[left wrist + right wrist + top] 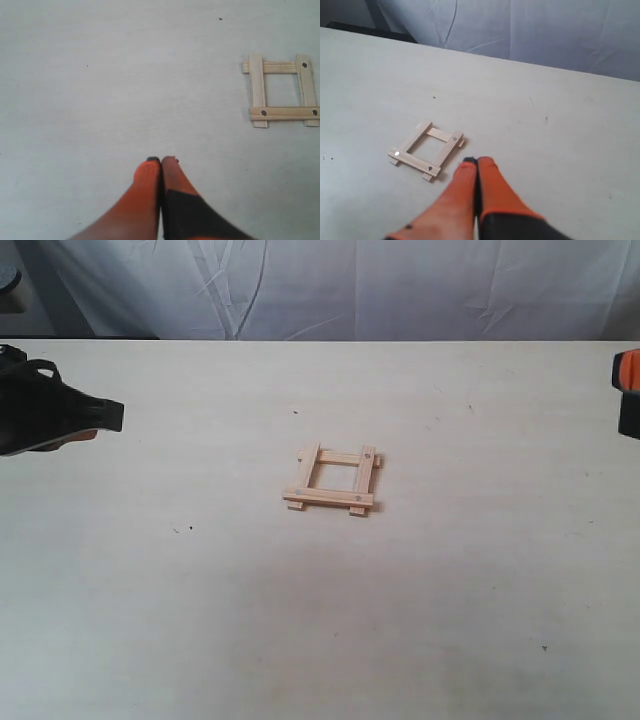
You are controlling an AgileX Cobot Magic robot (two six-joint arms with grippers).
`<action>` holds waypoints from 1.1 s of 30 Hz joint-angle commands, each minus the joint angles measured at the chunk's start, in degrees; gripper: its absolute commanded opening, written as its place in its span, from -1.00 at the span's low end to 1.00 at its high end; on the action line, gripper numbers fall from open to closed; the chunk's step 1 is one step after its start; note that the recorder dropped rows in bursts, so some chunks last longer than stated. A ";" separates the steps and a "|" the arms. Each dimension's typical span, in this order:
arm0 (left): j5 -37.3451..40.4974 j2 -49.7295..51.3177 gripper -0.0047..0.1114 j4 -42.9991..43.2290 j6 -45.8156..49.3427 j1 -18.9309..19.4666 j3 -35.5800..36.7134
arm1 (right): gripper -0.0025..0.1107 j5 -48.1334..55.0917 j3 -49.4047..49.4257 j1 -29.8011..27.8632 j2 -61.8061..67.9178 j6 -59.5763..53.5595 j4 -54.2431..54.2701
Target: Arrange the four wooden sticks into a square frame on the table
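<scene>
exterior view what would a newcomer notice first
The small square frame of four overlapping sticks lies near the middle of the pale table. The left gripper and right gripper, orange-tipped and shut, sit at opposite edges, both clear of it.

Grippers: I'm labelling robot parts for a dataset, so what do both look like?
The left gripper has two tapering orange jaws, dark at the tips, one of them black lower down. The right gripper matches: orange tapered jaws and a black base.
</scene>
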 commanded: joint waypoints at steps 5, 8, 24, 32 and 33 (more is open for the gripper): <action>-0.38 -0.54 -0.92 -0.23 0.12 -0.43 0.27 | -0.97 -16.10 16.26 -3.05 -15.44 0.08 -1.57; -0.38 -0.54 -0.92 -0.23 0.12 -0.43 0.27 | -0.97 -16.50 23.22 -7.94 -22.98 0.08 -1.57; -0.55 -0.54 -0.92 -0.23 0.12 -0.43 0.27 | -0.97 -9.44 33.69 -18.29 -41.21 0.08 -2.91; -1.12 -0.54 -0.92 -0.23 0.12 -0.43 0.27 | -0.97 -6.60 33.69 -18.29 -41.21 8.89 -10.49; -1.12 -0.54 -0.92 -0.23 0.12 -0.43 0.27 | -0.97 -6.60 33.69 -18.29 -41.21 8.89 -10.49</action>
